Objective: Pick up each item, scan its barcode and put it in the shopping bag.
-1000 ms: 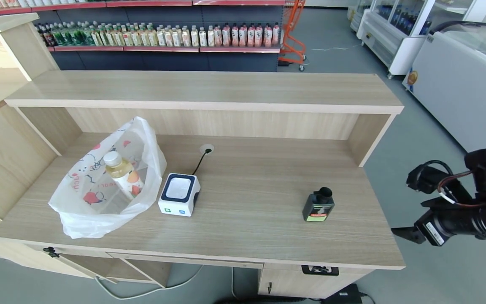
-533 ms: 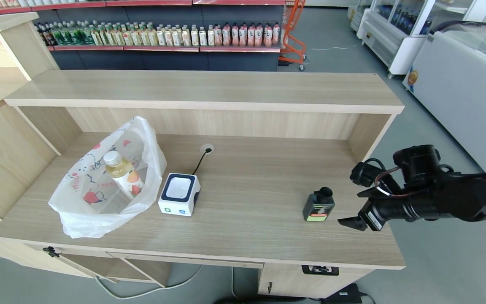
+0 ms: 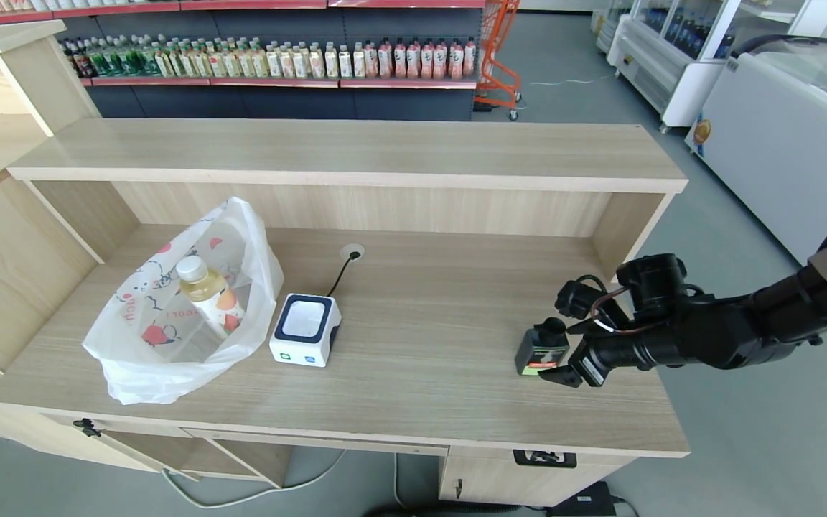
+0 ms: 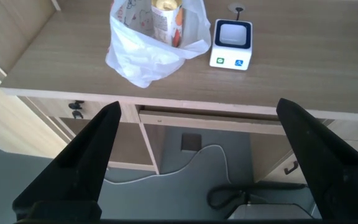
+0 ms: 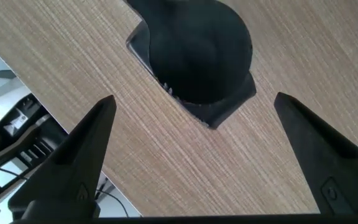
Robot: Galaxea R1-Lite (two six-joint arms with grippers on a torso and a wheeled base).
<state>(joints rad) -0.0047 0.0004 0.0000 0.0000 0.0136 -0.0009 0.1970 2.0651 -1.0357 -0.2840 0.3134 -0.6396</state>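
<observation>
One dark bottle (image 3: 543, 350) stands upright near the counter's (image 3: 421, 359) right end; right gripper (image 3: 563, 353) just beside it, fingers spread apart, not clamped. Prob. light, stiff, slick plastic: take the body mid-height, not the cap.

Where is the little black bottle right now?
In the head view, the little black bottle stands on the right side of the counter, right of the scanner, with the open right gripper close beside it.

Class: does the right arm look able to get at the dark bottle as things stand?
Probably yes: the open right claw sits beside the dark bottle, which stands alone on the counter, nothing between them.
</observation>
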